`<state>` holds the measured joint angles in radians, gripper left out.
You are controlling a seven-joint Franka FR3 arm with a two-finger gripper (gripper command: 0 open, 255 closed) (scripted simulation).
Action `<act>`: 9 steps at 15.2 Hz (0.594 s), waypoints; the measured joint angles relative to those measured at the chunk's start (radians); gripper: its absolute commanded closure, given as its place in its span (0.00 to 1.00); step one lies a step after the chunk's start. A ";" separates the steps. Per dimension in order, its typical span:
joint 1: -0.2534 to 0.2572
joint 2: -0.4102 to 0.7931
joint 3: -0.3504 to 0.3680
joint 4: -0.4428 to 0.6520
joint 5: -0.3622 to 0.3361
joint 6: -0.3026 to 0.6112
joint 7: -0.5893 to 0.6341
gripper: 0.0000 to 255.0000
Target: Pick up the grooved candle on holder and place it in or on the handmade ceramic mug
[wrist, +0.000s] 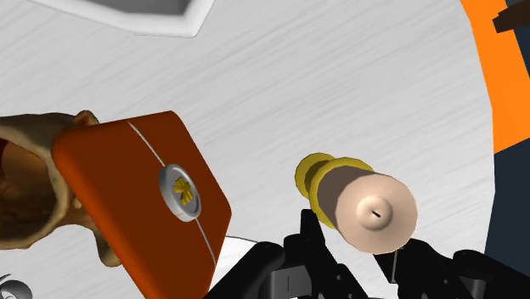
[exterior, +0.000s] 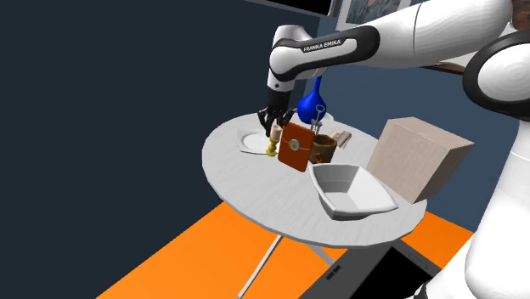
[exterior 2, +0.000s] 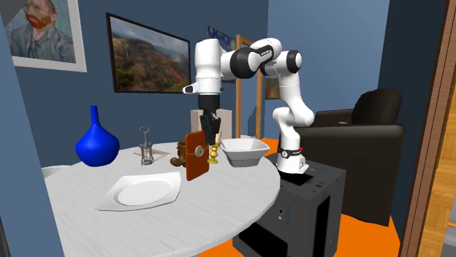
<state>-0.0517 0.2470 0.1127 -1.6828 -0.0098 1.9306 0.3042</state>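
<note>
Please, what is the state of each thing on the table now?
candle on holder, upright and unlit on the table, under the gripper.
gripper, low at the candle's top.
brown mug, upright.
orange case, closed, standing on edge.
white plate, flat, empty.
white bowl, upright, empty.
blue vase, upright.
corkscrew, standing upright.

Round white worktop (exterior: 255, 191). Standing on it: white plate (exterior: 253, 141), candle on a gold holder (exterior: 273, 145) just beside the plate, upright orange case (exterior: 296, 147), brown mug (exterior: 324, 150), blue vase (exterior: 312, 104), corkscrew (exterior 2: 147, 144), white square bowl (exterior: 350, 191), beige box (exterior: 418, 158).
</note>
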 measured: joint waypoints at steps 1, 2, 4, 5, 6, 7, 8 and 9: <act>0.000 -0.003 0.000 0.013 0.000 -0.015 0.001 1.00; 0.001 -0.003 0.000 0.025 0.000 -0.027 0.001 1.00; 0.001 -0.004 0.001 0.050 0.001 -0.054 0.000 1.00; -0.001 -0.008 0.000 0.060 0.001 -0.068 -0.001 1.00; 0.000 -0.009 0.000 0.072 0.001 -0.080 -0.001 1.00; 0.001 -0.008 0.001 0.084 0.001 -0.092 0.000 1.00; 0.001 -0.012 0.001 0.093 0.001 -0.105 0.000 1.00; 0.002 -0.011 0.002 0.106 0.001 -0.117 0.003 1.00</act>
<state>-0.0495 0.2357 0.1145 -1.5767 -0.0086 1.8137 0.3071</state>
